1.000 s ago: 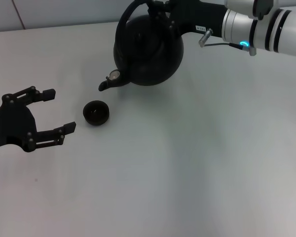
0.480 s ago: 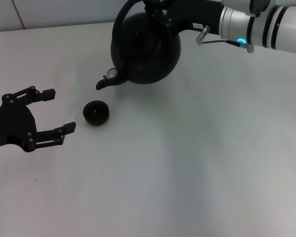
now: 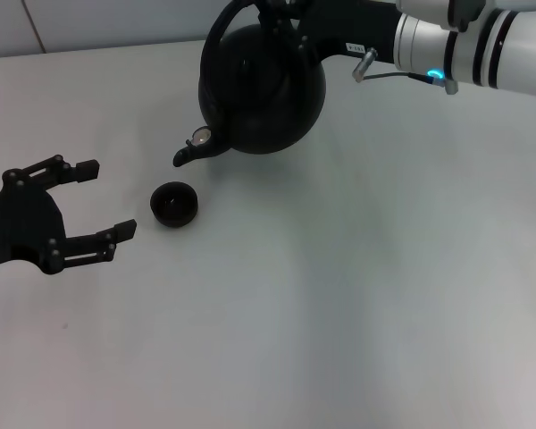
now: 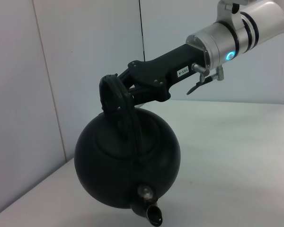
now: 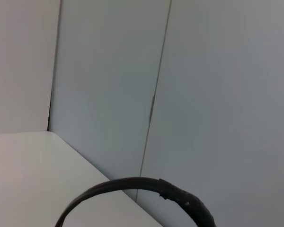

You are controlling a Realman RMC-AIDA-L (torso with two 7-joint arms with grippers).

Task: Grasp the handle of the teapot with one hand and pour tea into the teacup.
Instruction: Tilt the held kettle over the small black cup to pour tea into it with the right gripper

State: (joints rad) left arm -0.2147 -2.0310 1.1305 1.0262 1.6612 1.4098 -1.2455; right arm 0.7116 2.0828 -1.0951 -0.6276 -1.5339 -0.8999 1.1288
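The glossy black teapot [image 3: 262, 89] hangs in the air, tilted with its short spout [image 3: 186, 155] pointing down and towards the teacup. My right gripper [image 3: 281, 16] is shut on the arched handle [image 3: 216, 36] at the top of the pot. The small dark teacup [image 3: 174, 204] stands on the table just below and in front of the spout, apart from it. My left gripper [image 3: 107, 198] is open and empty, resting to the left of the cup. The left wrist view shows the teapot [image 4: 128, 165], its handle [image 4: 117, 101] and the right gripper [image 4: 125, 80]. The right wrist view shows only the handle's arc [image 5: 132, 183].
The white table [image 3: 339, 295] stretches wide to the front and right. Its far edge meets a pale panelled wall [image 3: 89, 22] just behind the teapot.
The teapot has shifted slightly to the left with my right gripper, bringing the spout a little nearer the cup. The left arm and the cup have not moved.
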